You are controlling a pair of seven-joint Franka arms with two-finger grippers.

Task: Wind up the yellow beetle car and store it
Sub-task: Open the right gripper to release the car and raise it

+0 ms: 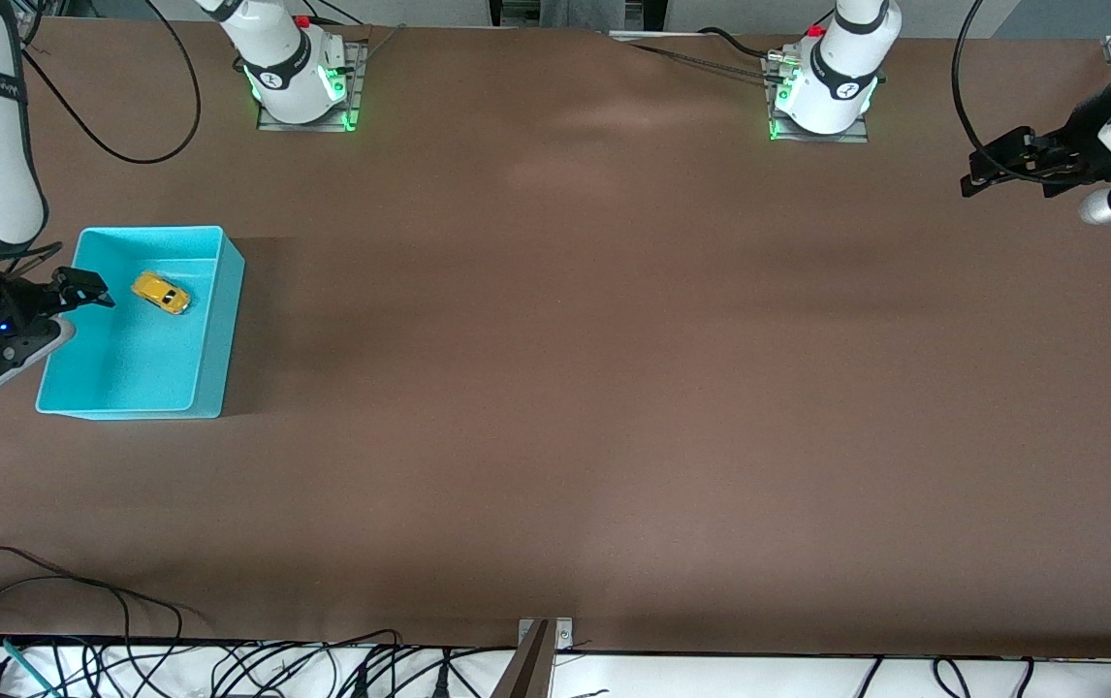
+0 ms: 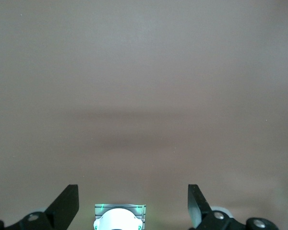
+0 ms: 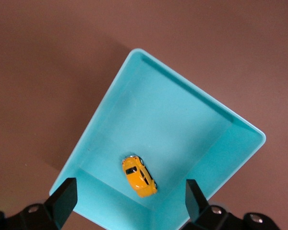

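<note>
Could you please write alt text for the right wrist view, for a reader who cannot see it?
A yellow beetle car lies inside a turquoise bin on a brown table, seen from above. The right gripper hangs open over the bin, its two dark fingertips framing the car from above without touching it.

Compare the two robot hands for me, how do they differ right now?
The right hand hangs over the turquoise bin, by the wall at the right arm's end of the table, with the yellow beetle car lying in the bin; the left hand waits over bare table at the left arm's end. The right wrist view shows bin and car, the left tabletop and a white arm base. Both are open and empty.
</note>
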